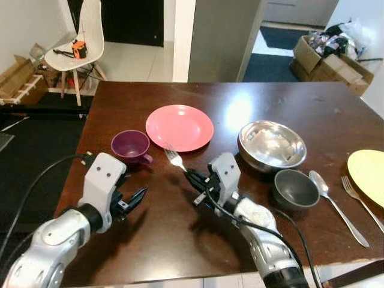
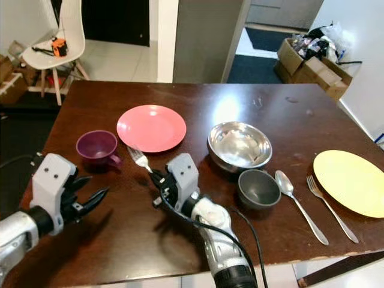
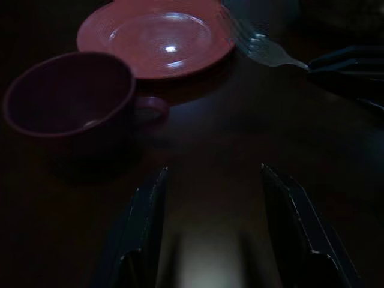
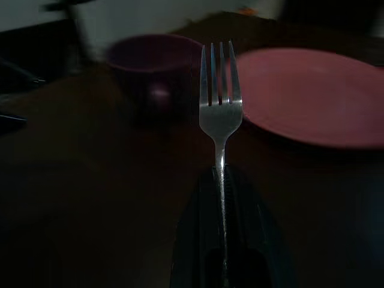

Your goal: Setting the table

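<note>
Fork [image 1: 174,159] position: we hold it by the handle in our right gripper [image 1: 193,178], whose two black fingers are pressed together on the handle, with the tines pointing forward and to the left toward the gap between the pink plate [image 1: 179,127] and the purple cup [image 1: 131,146]. The tines sit just beside the plate's near rim. In the right wrist view the fork [image 4: 220,108] stands straight out from the closed fingers [image 4: 198,240], cup and plate beyond it.

Our left gripper [image 1: 133,200] hovers above the dark wooden table [image 1: 162,240], near side of the cup, its fingers [image 3: 141,234] spread apart and holding nothing.

Right of the plate we see a steel bowl [image 1: 271,146], a small grey bowl [image 1: 295,188] just near it, then a spoon [image 1: 336,207], a second fork [image 1: 362,204] and a yellow plate [image 1: 369,171] at the right edge.
</note>
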